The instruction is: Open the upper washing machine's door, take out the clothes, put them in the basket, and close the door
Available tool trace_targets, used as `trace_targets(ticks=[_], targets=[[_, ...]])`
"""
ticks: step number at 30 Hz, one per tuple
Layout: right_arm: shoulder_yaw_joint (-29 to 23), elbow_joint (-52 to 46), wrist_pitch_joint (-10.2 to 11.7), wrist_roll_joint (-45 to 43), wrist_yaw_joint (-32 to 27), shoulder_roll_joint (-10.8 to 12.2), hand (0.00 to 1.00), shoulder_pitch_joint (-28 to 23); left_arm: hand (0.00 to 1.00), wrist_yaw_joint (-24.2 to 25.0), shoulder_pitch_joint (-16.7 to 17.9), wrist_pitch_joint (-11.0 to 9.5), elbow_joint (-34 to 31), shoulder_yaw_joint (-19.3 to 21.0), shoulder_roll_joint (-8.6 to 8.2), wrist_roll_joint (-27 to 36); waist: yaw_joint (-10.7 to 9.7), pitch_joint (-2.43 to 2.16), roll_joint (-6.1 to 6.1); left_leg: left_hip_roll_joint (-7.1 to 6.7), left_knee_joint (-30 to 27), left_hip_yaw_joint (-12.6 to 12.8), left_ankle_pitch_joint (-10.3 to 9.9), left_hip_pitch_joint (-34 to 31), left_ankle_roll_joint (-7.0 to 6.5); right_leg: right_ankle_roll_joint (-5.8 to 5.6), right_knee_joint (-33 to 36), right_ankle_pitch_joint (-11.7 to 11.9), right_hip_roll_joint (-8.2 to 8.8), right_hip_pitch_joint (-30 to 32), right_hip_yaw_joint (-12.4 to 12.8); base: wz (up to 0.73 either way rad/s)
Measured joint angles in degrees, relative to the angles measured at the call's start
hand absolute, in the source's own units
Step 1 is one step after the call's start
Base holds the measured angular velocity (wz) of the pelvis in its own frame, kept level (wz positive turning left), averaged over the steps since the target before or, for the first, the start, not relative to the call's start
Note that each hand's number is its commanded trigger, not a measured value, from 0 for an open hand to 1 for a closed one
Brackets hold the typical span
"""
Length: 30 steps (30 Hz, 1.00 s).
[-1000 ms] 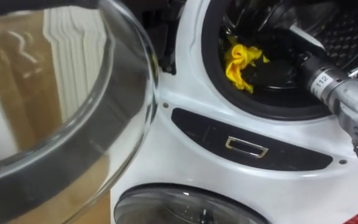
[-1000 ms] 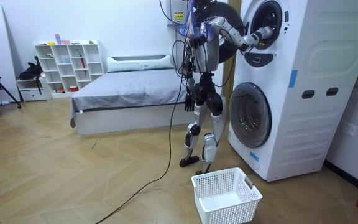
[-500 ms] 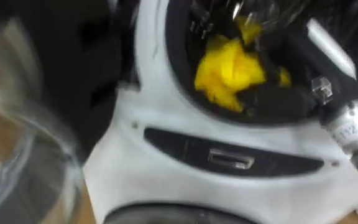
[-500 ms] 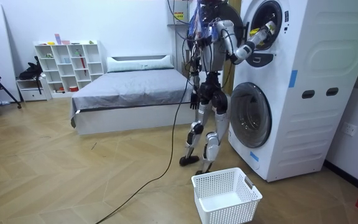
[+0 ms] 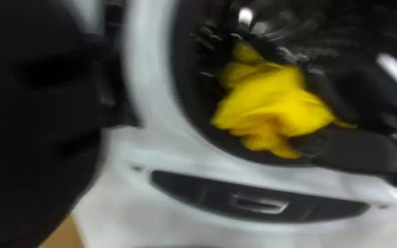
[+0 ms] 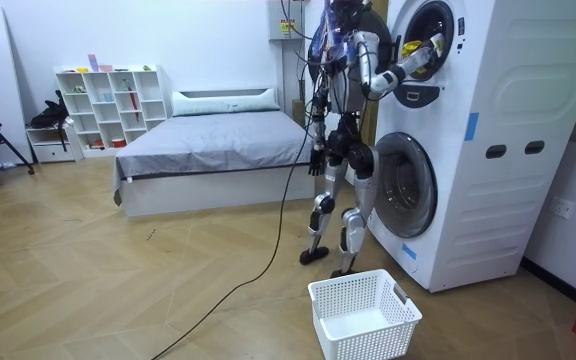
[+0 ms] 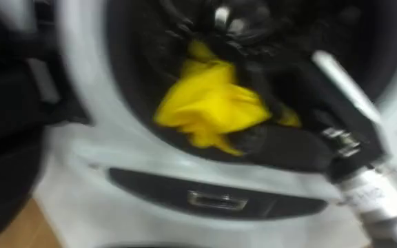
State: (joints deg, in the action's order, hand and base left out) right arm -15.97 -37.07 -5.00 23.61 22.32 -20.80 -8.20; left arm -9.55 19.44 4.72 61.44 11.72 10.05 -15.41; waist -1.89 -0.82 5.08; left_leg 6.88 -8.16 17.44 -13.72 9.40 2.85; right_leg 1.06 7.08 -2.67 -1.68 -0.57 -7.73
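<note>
The robot stands on the wooden floor (image 6: 118, 290) close against a stack of two white machines, facing the upper washing machine (image 6: 488, 60), its right arm raised to the open drum. The yellow cloth (image 7: 209, 103) lies bunched at the drum's mouth, over the lower rim. The right robot hand (image 7: 281, 148) is just beside it and touching it; whether its fingers are curled round the cloth I cannot tell. A dark control panel (image 5: 253, 201) runs below the opening. A white laundry basket (image 6: 368, 340) sits by the robot's feet, before the lower machine (image 6: 468, 210). Behind stand a bed (image 6: 208, 150) and a white shelf (image 6: 108, 105)
</note>
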Motion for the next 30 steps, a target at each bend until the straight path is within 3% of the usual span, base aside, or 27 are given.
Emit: trace_targets(ticks=[5,12,21,30], targets=[[-0.1,0.1,0.1,-1.3,0.2,0.3,1.0,0.1,0.0,-0.9,-0.6,-1.7,0.5,0.5,0.58,0.1,-0.6,0.1,0.09,-0.8,0.0,0.5,0.0,0.2,-0.03,-0.51,0.4,-0.3,0.75,-0.5,-0.2,0.07],[-1.4,0.1,0.0,0.5,1.9,0.4,1.0,0.5,0.0,-0.8,-1.2,-1.3,0.6,0.6,-0.45,0.1,-0.8,0.49,0.89,-0.66,0.0,0.6,-0.2,-1.1,-0.36,-0.66,0.7,-0.5,0.49,0.7,-0.3,-0.02],[-4.9,-0.4,-0.5,4.1,4.8,0.1,1.0,0.3,0.0,0.4,-1.1,-1.4,0.6,3.0,-0.57,0.1,-1.6,0.53,0.91,-0.59,0.0,1.4,-1.0,-1.6,-0.96,-0.66,1.0,-1.0,0.46,1.3,-0.4,-0.03],[-7.6,-0.4,-2.5,15.0,5.4,-2.0,1.0,0.3,0.0,1.4,-1.2,-2.0,0.5,4.2,-0.29,0.1,-3.0,0.45,0.97,-0.63,-0.5,2.9,-0.9,-0.6,-0.98,-0.66,1.1,-1.0,0.52,0.9,-0.1,-0.06]])
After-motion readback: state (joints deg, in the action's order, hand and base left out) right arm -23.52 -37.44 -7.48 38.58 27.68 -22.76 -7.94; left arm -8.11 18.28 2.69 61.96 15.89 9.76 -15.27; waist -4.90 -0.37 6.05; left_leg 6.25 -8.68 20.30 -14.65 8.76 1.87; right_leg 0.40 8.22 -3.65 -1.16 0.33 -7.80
